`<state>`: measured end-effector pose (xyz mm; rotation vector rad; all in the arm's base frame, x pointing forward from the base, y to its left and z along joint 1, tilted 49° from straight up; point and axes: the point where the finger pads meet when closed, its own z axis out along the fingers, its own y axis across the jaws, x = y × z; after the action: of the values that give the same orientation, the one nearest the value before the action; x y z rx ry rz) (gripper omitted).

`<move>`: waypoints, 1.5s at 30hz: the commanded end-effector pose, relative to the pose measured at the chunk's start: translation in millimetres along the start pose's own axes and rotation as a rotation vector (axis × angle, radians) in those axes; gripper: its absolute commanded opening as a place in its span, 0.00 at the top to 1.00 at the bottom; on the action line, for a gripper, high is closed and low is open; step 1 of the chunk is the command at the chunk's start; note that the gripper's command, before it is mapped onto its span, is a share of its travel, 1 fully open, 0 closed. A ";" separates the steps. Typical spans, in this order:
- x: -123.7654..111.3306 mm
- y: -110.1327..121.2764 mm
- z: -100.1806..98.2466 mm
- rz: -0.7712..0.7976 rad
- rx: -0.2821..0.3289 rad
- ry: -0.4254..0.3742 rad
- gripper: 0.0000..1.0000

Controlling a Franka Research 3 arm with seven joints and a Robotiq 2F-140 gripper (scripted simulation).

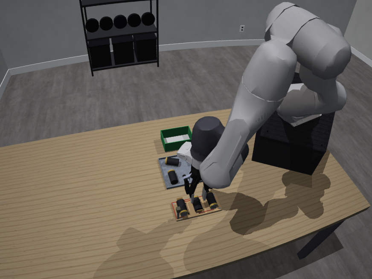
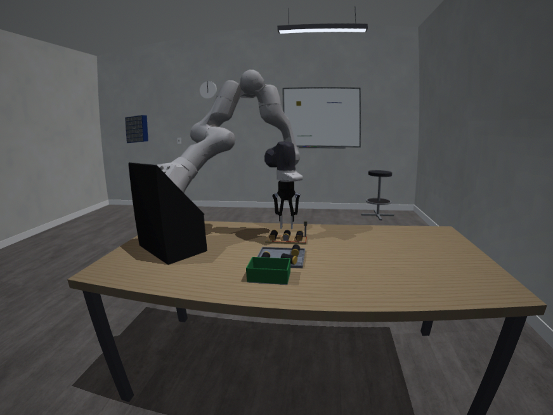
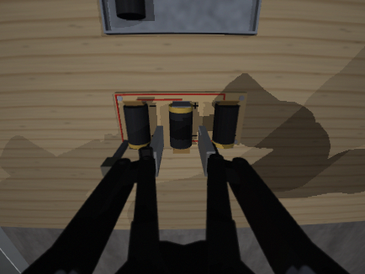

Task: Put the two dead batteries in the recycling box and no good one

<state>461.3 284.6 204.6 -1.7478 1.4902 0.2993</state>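
Note:
A small wooden holder board (image 1: 193, 207) with a red wire outline carries three black batteries with yellow bands, lying side by side. In the wrist view they are the left battery (image 3: 136, 125), the middle battery (image 3: 181, 127) and the right battery (image 3: 225, 124). My gripper (image 3: 181, 135) hangs just above the board, partly open and empty, its fingertips on either side of the middle battery's near end. It also shows in the top and exterior views (image 1: 196, 193) (image 2: 286, 223). Three more batteries (image 1: 172, 161) (image 1: 172, 177) lie on a grey tray (image 1: 175, 172). The green recycling box (image 1: 176, 138) stands upright beyond the tray.
A small dark post (image 2: 305, 226) stands at one end of the holder; I cannot tell whether it glows. A big black block (image 1: 292, 143) carries the arm's base at the right. My arm hides part of the tray.

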 end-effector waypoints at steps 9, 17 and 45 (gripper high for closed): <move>-0.5 1.0 9.1 -0.005 0.000 0.001 0.71; -0.5 1.0 32.8 -0.005 0.000 0.001 0.71; -0.5 1.0 45.2 -0.005 0.000 0.001 0.84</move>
<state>473.2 317.6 176.0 -1.7449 1.4918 0.3067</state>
